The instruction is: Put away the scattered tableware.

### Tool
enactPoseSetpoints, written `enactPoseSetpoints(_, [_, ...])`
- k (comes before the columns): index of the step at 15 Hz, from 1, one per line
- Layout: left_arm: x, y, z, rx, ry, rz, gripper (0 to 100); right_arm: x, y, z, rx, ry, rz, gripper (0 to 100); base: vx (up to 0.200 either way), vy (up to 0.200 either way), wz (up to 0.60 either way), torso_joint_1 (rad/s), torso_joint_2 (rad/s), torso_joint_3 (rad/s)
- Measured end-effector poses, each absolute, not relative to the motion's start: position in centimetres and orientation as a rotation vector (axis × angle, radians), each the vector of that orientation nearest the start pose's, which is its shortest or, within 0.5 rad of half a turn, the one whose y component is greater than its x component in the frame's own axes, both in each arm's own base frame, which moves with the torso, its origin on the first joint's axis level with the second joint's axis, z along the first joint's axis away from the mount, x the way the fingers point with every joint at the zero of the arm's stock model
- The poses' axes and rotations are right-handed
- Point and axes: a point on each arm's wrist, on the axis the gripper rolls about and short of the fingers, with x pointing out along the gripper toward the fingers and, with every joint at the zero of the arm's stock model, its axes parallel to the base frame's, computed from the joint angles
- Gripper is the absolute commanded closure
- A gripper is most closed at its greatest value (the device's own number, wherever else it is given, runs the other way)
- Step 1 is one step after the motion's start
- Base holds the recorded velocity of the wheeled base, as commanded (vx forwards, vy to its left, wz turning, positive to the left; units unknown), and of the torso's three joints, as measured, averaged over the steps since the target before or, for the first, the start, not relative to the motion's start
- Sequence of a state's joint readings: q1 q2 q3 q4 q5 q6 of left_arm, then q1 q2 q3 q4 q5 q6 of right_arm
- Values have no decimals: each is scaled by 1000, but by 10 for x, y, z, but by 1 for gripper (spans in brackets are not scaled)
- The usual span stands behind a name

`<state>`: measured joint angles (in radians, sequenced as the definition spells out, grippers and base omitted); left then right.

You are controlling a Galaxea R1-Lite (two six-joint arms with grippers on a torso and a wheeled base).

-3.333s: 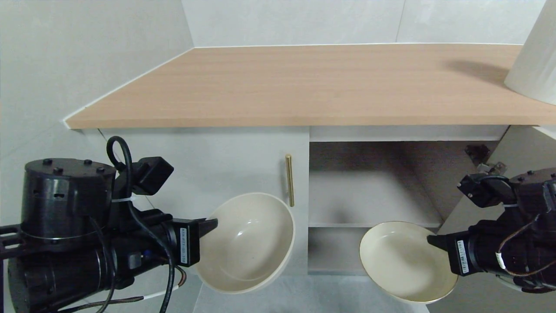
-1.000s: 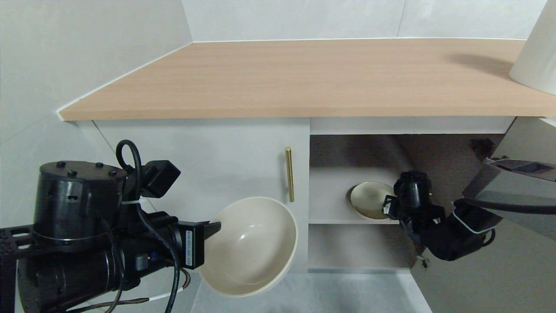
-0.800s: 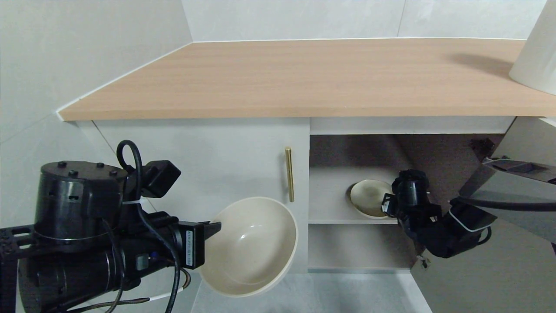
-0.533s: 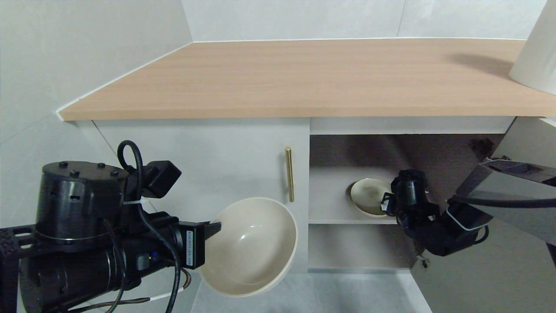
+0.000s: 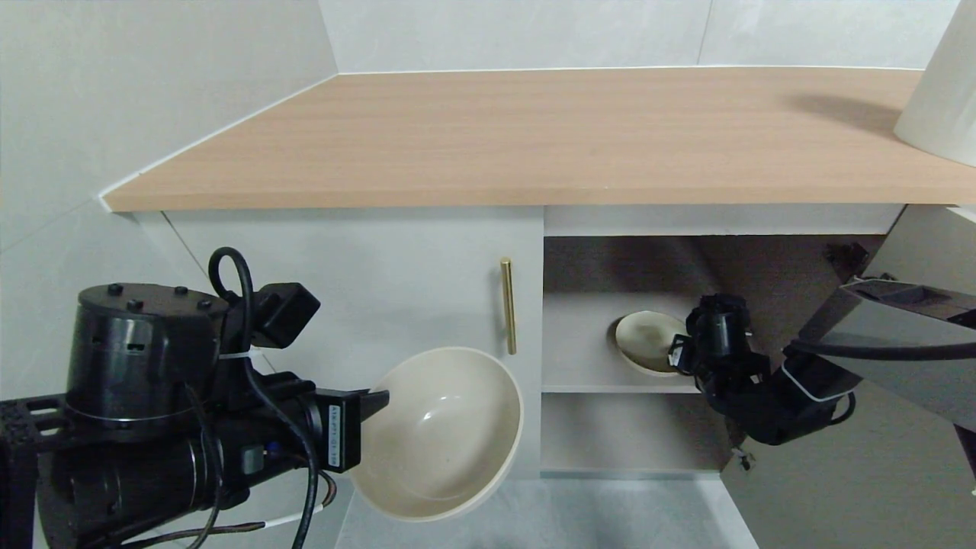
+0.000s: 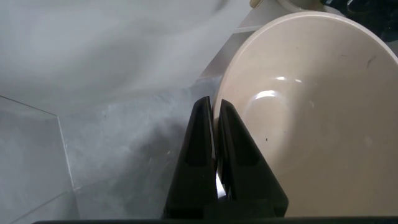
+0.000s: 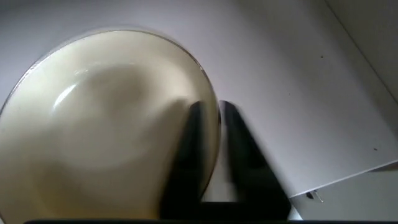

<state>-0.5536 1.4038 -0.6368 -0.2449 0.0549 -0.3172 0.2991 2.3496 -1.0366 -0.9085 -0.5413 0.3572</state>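
Left gripper (image 5: pixel 374 400) pinches the cream bowl (image 5: pixel 442 435) by its rim, closed cabinet door (image 5: pixel 381 282) and brass handle (image 5: pixel 507 305) just beyond; right gripper (image 7: pixel 210 118) is letting go of the plate's rim, shelf (image 5: pixel 583 366) directly beneath.

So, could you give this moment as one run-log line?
left gripper: shut on bowl rim, before closed cabinet door | right gripper: opening on plate rim, plate at upper shelf of open compartment

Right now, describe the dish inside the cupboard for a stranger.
Below the wooden countertop, the cupboard is open on the right. Over its upper shelf, the right gripper is letting go of a cream dish's rim; the deeper bowl is outside, in the left gripper.
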Motion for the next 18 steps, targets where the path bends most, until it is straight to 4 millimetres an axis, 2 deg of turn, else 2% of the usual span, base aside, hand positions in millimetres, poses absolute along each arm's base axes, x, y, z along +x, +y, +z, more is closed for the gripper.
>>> enactPoseSetpoints(6, [186, -113, 177, -145, 575, -402, 100, 401, 111, 30, 185, 316, -311, 0, 0, 0, 0, 0, 0, 0])
enactPoseSetpoints(8, [187, -114, 177, -127, 574, -408, 100, 390, 111, 37, 168, 348, -289, 0, 0, 0, 0, 0, 0, 0])
enactPoseSetpoints(9, [188, -115, 177, -108, 570, -415, 100, 382, 112, 46, 161, 368, -253, 0, 0, 0, 0, 0, 0, 0])
enactPoseSetpoints(11, [191, -120, 178, -67, 556, -439, 100, 359, 112, 73, 152, 439, -148, 0, 0, 0, 0, 0, 0, 0])
enactPoseSetpoints(13, [192, -129, 177, 37, 539, -487, 100, 326, 107, 111, 133, 530, -27, 0, 0, 0, 0, 0, 0, 0])
enactPoseSetpoints(16, [190, -144, 171, 116, 545, -516, 100, 266, 105, 167, 74, 594, 138, 0, 0, 0, 0, 0, 0, 0])
enactPoseSetpoints(18, [188, -155, 165, 157, 556, -516, 100, 227, 117, 190, 31, 590, 258, 0, 0, 0, 0, 0, 0, 0])
